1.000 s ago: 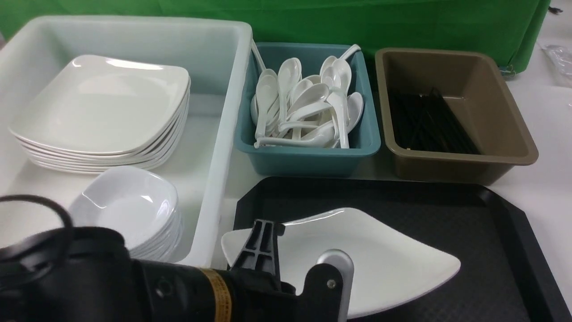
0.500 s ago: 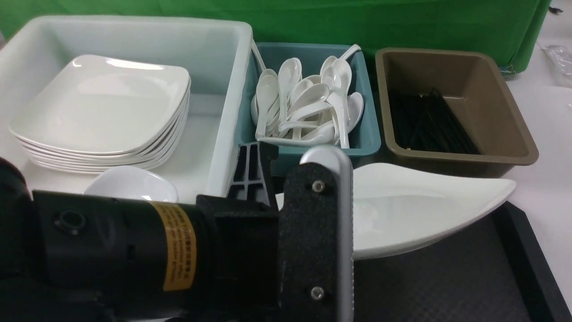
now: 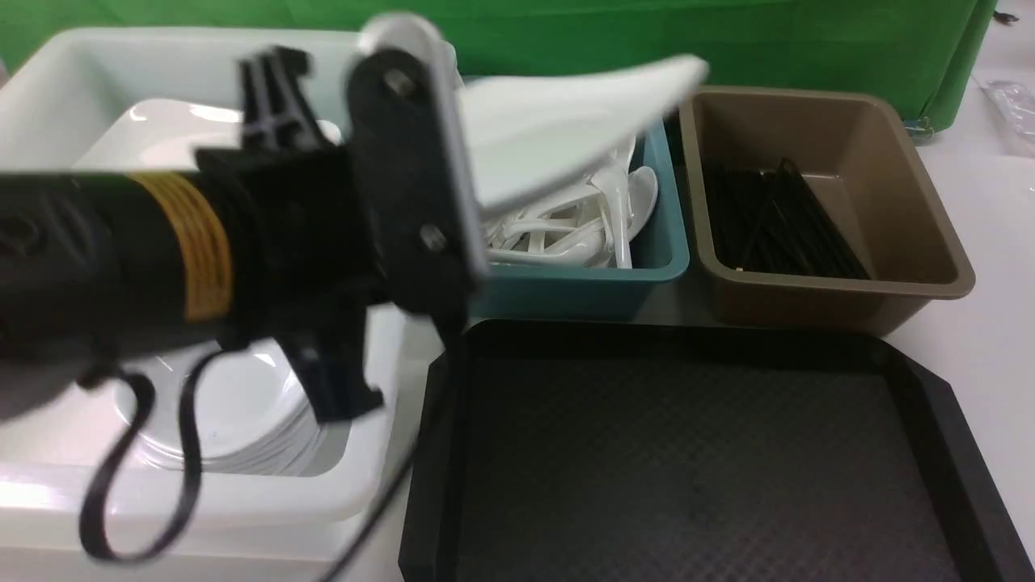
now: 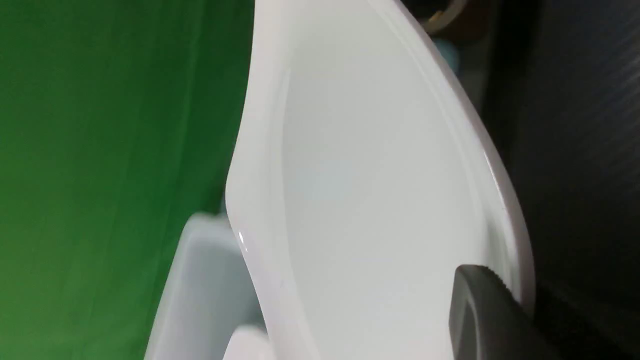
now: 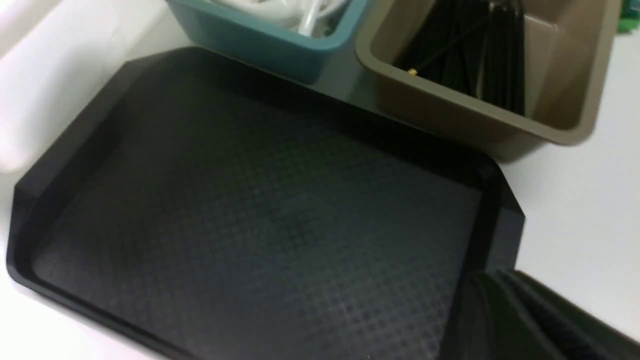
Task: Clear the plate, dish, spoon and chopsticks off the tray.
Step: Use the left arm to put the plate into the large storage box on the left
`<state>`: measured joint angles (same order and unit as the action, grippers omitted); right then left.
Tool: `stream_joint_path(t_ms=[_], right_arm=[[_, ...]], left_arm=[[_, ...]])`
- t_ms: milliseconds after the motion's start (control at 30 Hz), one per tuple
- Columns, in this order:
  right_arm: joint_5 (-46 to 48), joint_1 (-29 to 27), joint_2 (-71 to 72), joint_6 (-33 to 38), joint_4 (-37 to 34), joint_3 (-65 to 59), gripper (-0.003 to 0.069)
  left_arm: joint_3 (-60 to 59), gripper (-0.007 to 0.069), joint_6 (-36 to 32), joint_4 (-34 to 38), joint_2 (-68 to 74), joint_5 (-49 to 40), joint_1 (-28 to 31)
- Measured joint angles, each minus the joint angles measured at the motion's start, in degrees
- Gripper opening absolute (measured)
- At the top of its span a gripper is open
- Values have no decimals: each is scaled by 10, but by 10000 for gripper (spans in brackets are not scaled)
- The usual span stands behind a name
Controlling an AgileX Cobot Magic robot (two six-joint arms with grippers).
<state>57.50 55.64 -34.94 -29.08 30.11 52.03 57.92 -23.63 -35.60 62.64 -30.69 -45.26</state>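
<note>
My left gripper (image 3: 410,224) is shut on the rim of the large white plate (image 3: 566,113) and holds it tilted, high above the teal bin (image 3: 582,283). In the left wrist view the plate (image 4: 380,190) fills the frame, with one dark finger (image 4: 480,310) pressed on its edge. The black tray (image 3: 695,461) lies bare below. The right gripper (image 5: 520,320) hangs shut and empty over the tray's (image 5: 250,210) near right corner. White spoons (image 3: 614,218) lie in the teal bin and black chopsticks (image 3: 768,226) in the brown bin (image 3: 825,299). A pile of small dishes (image 3: 234,420) is in the white tub.
The white tub (image 3: 242,509) at the left also holds a stack of large plates (image 3: 154,129), partly behind my left arm. A green cloth (image 3: 728,40) hangs behind the bins. Bare white table (image 3: 986,323) lies to the right of the tray.
The left gripper has lifted the plate off the tray and carried it up and leftward, from low over the tray to above the teal bin. The tray now lies bare.
</note>
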Motion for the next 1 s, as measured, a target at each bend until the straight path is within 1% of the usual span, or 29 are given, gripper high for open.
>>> stream_joint_path(t_ms=[33, 67, 133, 167, 200, 333, 367, 400, 467, 600, 1000], right_arm=[[-11, 0, -12, 2, 0, 1, 22], [-20, 0, -20, 5, 0, 2, 22], [-31, 0, -29, 7, 0, 2, 22], [-46, 0, -42, 13, 0, 2, 22], [-56, 0, -50, 15, 0, 2, 22], [-82, 0, -72, 29, -6, 2, 22], [-83, 0, -73, 29, -7, 2, 22], [-86, 0, -76, 32, -12, 2, 22], [-87, 0, -79, 35, -18, 2, 22], [-87, 0, -79, 49, -32, 2, 22], [-88, 0, -79, 68, -67, 2, 22]], left_arm=[[0, 31, 12, -7, 0, 4, 40], [0, 31, 15, -9, 1, 8, 68], [0, 31, 15, -11, 4, 14, 92], [0, 31, 15, -16, 10, 23, 132], [0, 31, 15, -20, 18, 29, 157], [1, 31, -1, -23, 64, 43, 238], [1, 31, -1, -23, 64, 43, 241], [1, 31, -12, -23, 87, 48, 268], [1, 31, -25, -29, 115, 56, 292], [1, 31, -34, -67, 165, 71, 326], [5, 21, -31, -93, 259, 91, 351]])
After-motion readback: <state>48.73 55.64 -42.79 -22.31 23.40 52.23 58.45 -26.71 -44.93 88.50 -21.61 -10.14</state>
